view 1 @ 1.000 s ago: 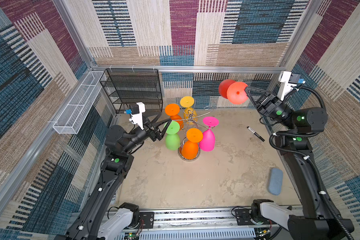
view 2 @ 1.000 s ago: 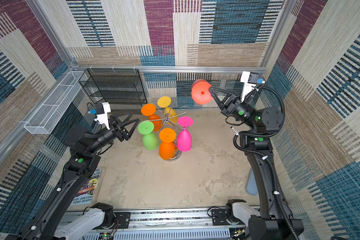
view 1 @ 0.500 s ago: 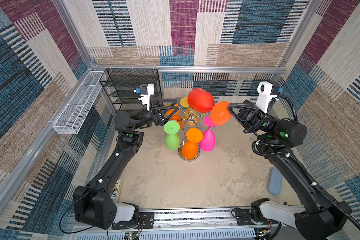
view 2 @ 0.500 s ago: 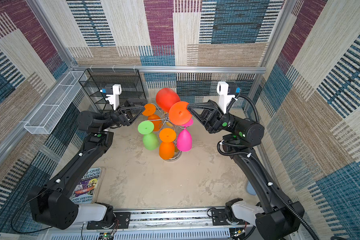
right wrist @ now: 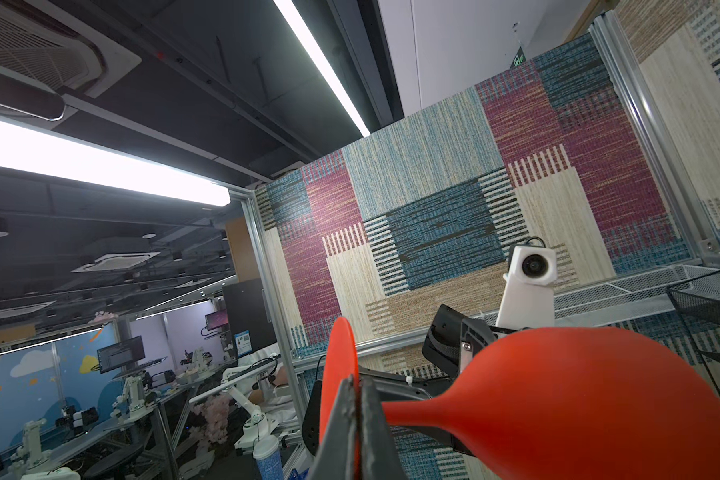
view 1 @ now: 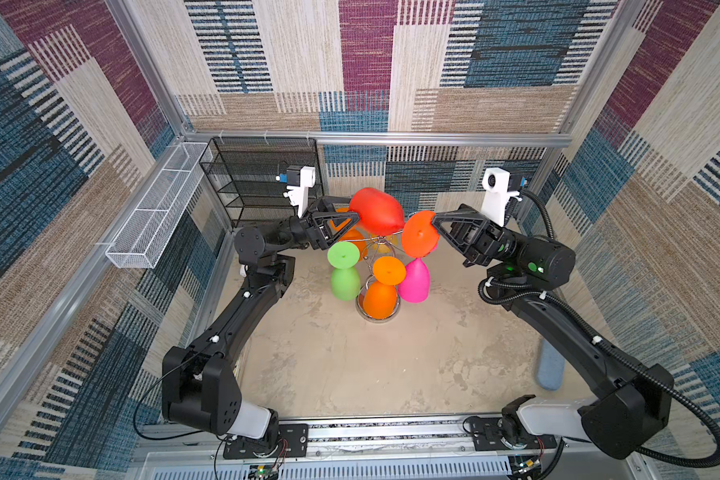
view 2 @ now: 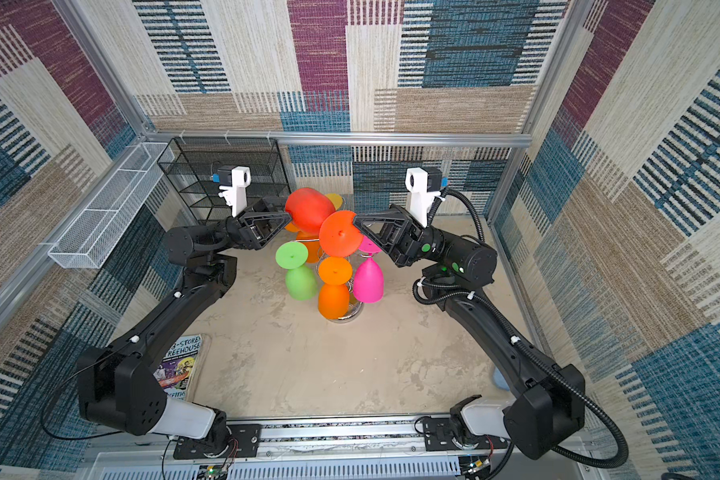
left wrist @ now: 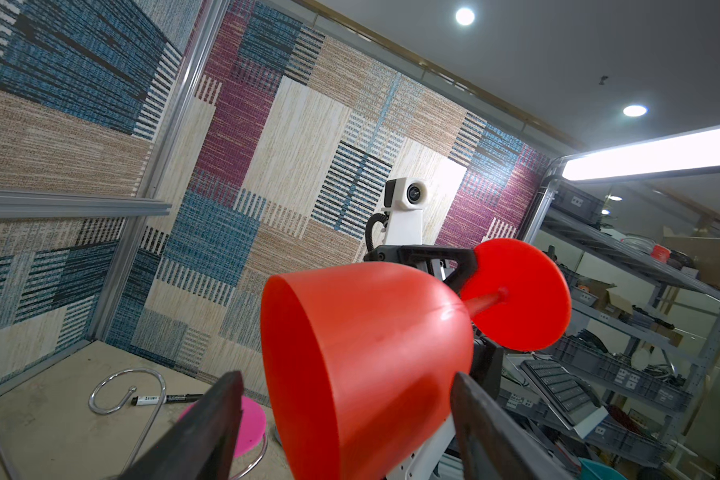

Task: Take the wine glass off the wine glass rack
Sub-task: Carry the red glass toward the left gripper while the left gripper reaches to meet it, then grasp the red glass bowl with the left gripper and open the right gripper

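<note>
Centre of both top views: red wine glass [view 1: 377,216] clear above wine glass rack [view 1: 377,319], horizontal, likely for handover. Left wrist, lower centre: left gripper [left wrist: 346,376] wide, straddling bowl. Right wrist, bottom: right gripper [right wrist: 356,386] clamped on edge of foot.

Red wine glass [left wrist: 366,357]: bowl between spread left hand [left wrist: 346,399]; right hand [left wrist: 466,276] at foot.
</note>
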Motion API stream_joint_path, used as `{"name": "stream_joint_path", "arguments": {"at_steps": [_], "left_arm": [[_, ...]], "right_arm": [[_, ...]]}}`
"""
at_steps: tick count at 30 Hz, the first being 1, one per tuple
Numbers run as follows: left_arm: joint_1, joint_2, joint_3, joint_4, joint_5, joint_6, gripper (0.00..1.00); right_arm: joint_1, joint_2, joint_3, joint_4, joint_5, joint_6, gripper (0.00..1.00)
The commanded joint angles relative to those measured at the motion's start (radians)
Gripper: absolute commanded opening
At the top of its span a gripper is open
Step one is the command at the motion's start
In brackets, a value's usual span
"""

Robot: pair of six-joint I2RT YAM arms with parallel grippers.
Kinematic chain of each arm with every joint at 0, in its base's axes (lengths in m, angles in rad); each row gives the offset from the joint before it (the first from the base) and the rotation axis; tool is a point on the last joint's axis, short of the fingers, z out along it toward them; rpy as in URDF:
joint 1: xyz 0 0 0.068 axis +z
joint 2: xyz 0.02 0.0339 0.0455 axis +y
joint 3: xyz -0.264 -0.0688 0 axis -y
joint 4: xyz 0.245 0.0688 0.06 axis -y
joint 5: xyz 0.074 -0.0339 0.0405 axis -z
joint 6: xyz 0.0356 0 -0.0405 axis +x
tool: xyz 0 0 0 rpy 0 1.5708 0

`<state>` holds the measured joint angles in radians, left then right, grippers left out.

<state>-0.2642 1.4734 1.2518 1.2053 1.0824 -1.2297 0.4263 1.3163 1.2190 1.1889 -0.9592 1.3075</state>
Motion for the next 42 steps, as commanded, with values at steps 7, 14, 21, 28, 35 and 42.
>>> {"name": "stream_joint_path", "arguments": {"at_steps": [7,14,21,28,35,42], "left_arm": [[-0.009,-0.037,-0.020,0.123,0.034,-0.072,0.52],[-0.012,-0.055,-0.046,0.186,0.037,-0.114,0.35],[-0.012,-0.059,-0.061,0.203,0.028,-0.128,0.20],[-0.012,-0.073,-0.065,0.203,0.026,-0.126,0.07],[-0.013,-0.097,-0.055,0.203,0.037,-0.120,0.00],[-0.020,-0.102,-0.002,0.190,0.132,-0.136,0.00]], "right_arm": [[0.002,0.026,0.016,0.023,0.008,-0.005,0.00],[0.002,0.032,0.014,-0.026,0.014,-0.039,0.00],[0.002,0.032,0.035,-0.178,0.013,-0.129,0.00],[-0.010,0.020,0.070,-0.391,0.040,-0.265,0.15],[-0.045,0.015,0.110,-0.618,0.098,-0.378,0.41],[-0.106,-0.044,0.165,-0.912,0.250,-0.585,0.62]]}}
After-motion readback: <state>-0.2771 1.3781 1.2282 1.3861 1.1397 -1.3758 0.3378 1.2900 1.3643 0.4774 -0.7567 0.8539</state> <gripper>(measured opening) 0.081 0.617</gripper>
